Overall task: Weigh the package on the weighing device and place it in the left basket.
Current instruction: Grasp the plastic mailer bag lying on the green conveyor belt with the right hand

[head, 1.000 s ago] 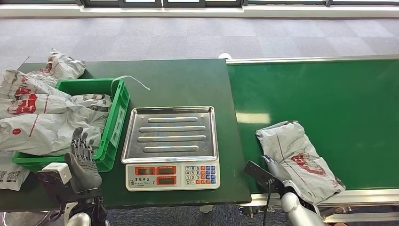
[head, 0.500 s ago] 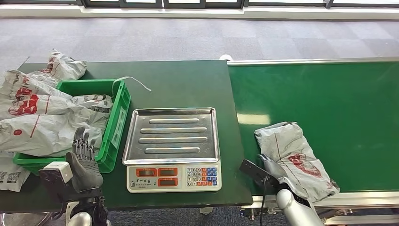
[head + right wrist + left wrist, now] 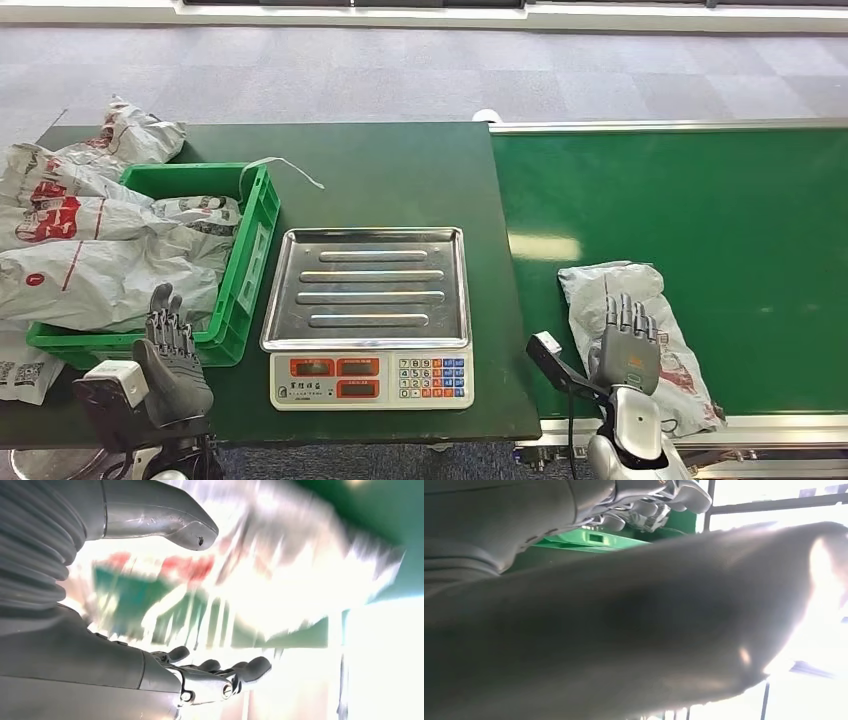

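One weighing scale [image 3: 368, 315] stood on one dark green table [image 3: 390, 175]. One green basket [image 3: 248, 255] was present. One grey package [image 3: 640, 335] lay on one green conveyor belt [image 3: 700, 210]. At least four further grey packages [image 3: 90, 250] were heaped in and around the basket; the exact count could not be determined. Two robot hands were in view: left hand [image 3: 172, 352] and right hand [image 3: 627, 345].

Your head view looks down on the scale [image 3: 368, 315]; wrist views sit close behind each hand, sharing the green basket [image 3: 243, 262] [image 3: 589, 537] and package [image 3: 640, 330] [image 3: 280, 580].
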`<action>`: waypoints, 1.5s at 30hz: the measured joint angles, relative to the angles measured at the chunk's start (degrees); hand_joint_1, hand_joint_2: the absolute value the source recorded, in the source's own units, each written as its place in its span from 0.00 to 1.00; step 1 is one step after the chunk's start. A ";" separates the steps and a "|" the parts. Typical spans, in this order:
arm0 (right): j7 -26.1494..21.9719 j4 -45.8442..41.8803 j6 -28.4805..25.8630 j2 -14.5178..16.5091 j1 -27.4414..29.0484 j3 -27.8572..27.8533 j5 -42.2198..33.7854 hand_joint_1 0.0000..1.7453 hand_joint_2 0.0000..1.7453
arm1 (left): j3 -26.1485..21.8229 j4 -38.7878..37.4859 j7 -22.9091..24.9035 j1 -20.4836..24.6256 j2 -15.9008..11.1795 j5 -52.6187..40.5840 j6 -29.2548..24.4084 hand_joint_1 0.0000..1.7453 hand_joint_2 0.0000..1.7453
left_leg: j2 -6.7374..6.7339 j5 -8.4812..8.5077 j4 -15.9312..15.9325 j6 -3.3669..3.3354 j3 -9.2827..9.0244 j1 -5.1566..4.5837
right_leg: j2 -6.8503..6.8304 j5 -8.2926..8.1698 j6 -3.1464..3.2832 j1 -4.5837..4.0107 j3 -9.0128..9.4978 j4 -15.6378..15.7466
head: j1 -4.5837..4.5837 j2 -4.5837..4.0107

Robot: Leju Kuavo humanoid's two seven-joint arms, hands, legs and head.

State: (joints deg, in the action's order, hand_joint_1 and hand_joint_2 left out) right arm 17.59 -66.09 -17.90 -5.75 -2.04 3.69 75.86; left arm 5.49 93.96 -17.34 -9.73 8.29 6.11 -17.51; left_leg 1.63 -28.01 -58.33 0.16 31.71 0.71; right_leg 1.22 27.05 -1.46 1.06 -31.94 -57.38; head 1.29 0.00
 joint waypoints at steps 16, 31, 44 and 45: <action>-5.15 -12.86 0.90 6.95 8.80 -14.14 1.95 0.00 1.00 | -1.05 0.46 -0.17 -0.07 0.75 0.64 0.31 0.00 0.00 | -0.05 -0.01 0.06 0.04 0.31 0.04 | -0.04 0.08 0.06 -0.02 -0.33 -0.02 | 0.00 0.00; -10.16 -2.42 18.46 8.48 6.57 -15.68 -15.09 0.00 1.00 | -1.05 -0.97 0.61 1.00 0.24 1.24 1.24 0.00 0.00 | -0.07 0.00 0.06 0.06 0.34 0.04 | -0.02 0.08 0.06 -0.02 -0.37 -0.02 | 0.00 0.00; -14.06 14.80 16.39 7.67 -2.73 -14.40 -21.11 1.00 1.00 | -0.92 -2.72 1.20 2.71 0.05 2.02 1.73 0.00 0.00 | -1.19 -0.48 0.09 0.16 -0.38 0.23 | 1.05 0.43 0.20 -0.22 0.54 0.28 | -0.01 0.00; -13.96 15.12 15.90 7.53 -3.00 -14.04 -20.96 1.00 1.00 | -0.92 -2.77 1.32 2.71 0.05 2.25 1.73 0.00 0.00 | -1.18 -0.45 0.08 0.10 -0.44 0.23 | 1.05 0.42 0.18 -0.21 0.61 0.29 | -0.01 0.00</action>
State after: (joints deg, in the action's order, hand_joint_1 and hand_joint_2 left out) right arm 3.63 -50.97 -2.00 1.78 -5.04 -10.34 54.90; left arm 4.57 91.20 -16.03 -7.02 8.35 8.36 -15.78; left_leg 0.44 -28.46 -58.25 0.26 31.27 0.94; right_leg 2.27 27.47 -1.28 0.84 -31.33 -57.09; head 1.29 0.00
